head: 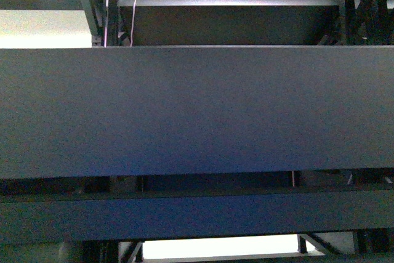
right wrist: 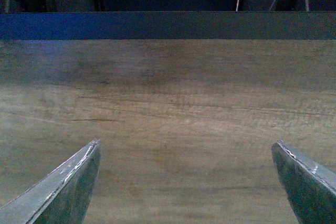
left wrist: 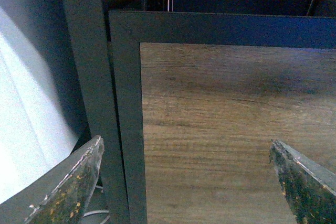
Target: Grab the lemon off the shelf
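Observation:
The lemon is out of view in all three views. The front view is filled by a thick dark deck of the shelf (head: pixel 197 112), with a second dark bar below it. No arm shows there. In the left wrist view my left gripper (left wrist: pixel 186 150) is open over a wood-grain panel (left wrist: pixel 231 129) set in a dark metal frame (left wrist: pixel 125 103), with nothing between its fingers. In the right wrist view my right gripper (right wrist: pixel 186 148) is open over the same kind of wood-grain panel (right wrist: pixel 168 114), also with nothing between its fingers.
A dark upright post (left wrist: pixel 86 61) stands beside the panel's corner, with a pale white surface (left wrist: pixel 26 129) past it. A dark rail (right wrist: pixel 168 24) borders the panel's far edge. Thin pale cords (head: pixel 134 16) hang behind the deck.

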Controlling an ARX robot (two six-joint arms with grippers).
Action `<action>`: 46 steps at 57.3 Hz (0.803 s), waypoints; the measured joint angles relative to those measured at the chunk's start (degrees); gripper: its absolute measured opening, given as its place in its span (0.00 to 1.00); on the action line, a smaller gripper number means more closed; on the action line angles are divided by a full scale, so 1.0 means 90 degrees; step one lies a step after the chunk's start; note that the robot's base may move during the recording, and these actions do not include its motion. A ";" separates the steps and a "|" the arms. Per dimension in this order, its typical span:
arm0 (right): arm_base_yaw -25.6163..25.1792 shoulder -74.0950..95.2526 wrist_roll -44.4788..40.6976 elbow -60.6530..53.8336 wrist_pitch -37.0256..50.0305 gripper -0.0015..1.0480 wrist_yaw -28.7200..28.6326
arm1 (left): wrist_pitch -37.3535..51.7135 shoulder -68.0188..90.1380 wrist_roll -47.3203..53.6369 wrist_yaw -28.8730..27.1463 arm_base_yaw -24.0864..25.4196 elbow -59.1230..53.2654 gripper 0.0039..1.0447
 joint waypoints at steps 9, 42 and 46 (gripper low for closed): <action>0.0000 0.0007 0.0000 0.0000 0.0000 0.93 0.0000 | 0.0000 0.0005 0.0000 -0.0002 0.0000 0.0000 0.93; 0.0000 0.0007 0.0002 0.0000 0.0000 0.93 0.0000 | 0.0000 0.0002 0.0002 0.0002 0.0000 0.0000 0.93; 0.0000 0.0007 0.0000 0.0000 0.0000 0.93 0.0002 | 0.0000 0.0000 0.0002 0.0000 0.0000 0.0000 0.93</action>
